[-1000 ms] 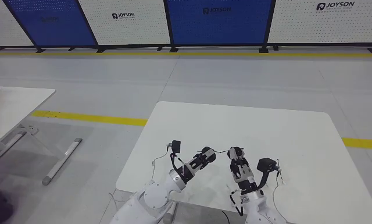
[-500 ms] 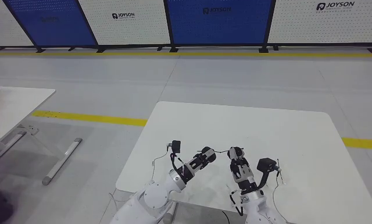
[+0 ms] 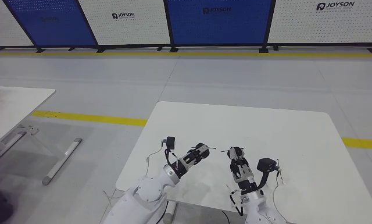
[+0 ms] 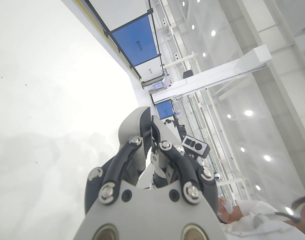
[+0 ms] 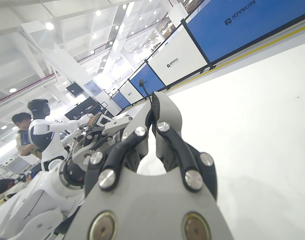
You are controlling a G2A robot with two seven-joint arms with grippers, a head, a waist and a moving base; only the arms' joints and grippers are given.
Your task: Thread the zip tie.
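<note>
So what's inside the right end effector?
A black zip tie is pinched in the shut right end effector. A short end with a small block pokes out past the tips. The length between the pads is covered.

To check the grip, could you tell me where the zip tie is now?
In the right wrist view, the zip tie sticks out from the tips of the shut right gripper, above the white table.

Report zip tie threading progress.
Done: right tool shut on the zip tie, its head poking past the tips. In hand: left tool shut on a thin dark stub, probably the tail, apart from the right tool. To do: tail through head; no closed loop visible.
</note>
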